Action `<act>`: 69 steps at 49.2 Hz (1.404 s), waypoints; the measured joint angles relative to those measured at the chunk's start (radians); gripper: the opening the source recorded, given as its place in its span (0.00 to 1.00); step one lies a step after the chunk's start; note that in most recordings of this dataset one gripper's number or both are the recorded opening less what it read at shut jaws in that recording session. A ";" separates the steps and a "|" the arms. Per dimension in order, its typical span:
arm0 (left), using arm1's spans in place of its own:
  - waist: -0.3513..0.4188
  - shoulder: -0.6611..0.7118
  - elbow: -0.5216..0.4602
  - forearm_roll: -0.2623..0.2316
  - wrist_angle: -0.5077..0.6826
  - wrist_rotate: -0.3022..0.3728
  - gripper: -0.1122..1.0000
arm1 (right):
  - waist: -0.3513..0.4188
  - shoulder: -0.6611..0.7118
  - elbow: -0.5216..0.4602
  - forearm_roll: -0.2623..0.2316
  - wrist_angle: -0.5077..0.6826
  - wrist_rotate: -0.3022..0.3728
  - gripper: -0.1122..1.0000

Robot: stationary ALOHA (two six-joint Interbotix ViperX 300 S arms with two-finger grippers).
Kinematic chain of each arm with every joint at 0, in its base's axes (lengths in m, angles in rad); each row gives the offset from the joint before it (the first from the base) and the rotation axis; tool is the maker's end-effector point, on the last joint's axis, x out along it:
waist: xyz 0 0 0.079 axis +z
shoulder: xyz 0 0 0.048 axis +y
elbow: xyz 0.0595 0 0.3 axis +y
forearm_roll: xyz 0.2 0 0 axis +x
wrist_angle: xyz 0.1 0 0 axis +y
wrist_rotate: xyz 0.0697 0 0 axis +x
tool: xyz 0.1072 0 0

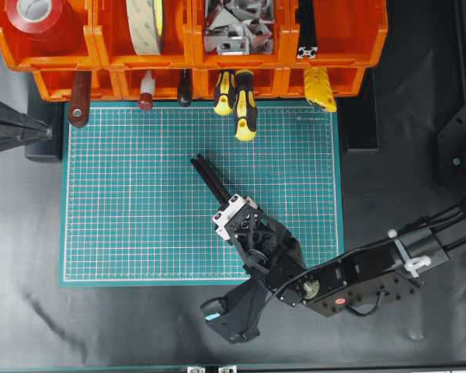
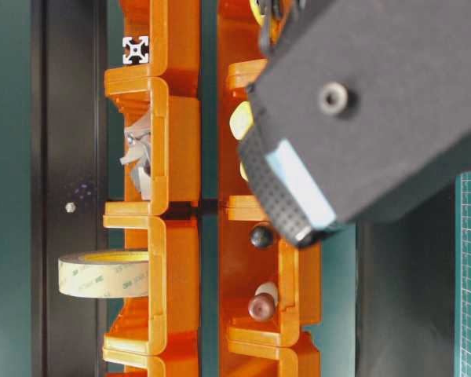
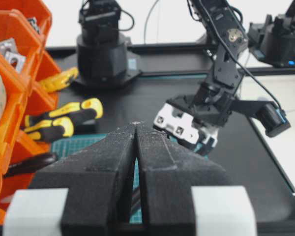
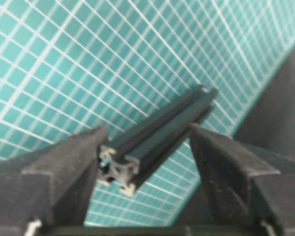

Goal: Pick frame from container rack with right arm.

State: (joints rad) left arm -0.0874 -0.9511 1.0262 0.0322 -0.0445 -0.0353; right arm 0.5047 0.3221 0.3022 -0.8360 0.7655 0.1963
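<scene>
A: Closest: right gripper point(image 4: 147, 147) spread wide, one finger point(image 4: 69, 162) touching the frame point(image 4: 157, 132), other clear.
B: Lying on the green mat point(image 1: 140, 194), well apart from the container rack point(image 1: 194, 50)?
A: Yes. Probably released there. Left gripper point(image 3: 136, 162) pressed together, idle.

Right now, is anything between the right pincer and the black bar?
No, nothing visible. The bar lies on the green mat, right between the open right pincer's two fingers. One finger looks close against its end and the other stands apart from it.
</scene>
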 measured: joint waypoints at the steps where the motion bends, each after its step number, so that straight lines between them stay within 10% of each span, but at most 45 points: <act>1: 0.002 0.000 0.000 0.000 0.000 0.000 0.10 | 0.000 0.000 0.000 0.000 -0.003 0.006 0.73; 36: 0.000 0.000 0.000 -0.002 0.000 0.000 0.10 | -0.005 -0.002 0.040 0.005 -0.114 0.295 0.83; 52: 0.002 0.000 0.000 -0.002 0.000 -0.002 0.10 | -0.005 -0.009 0.060 0.008 -0.140 0.310 0.85; 69: 0.000 0.000 0.000 -0.002 0.000 0.000 0.10 | -0.006 -0.054 0.109 0.143 -0.202 0.342 0.86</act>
State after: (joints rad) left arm -0.0874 -0.9511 1.0262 0.0307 -0.0445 -0.0353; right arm 0.4985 0.2684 0.4111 -0.6934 0.5630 0.5384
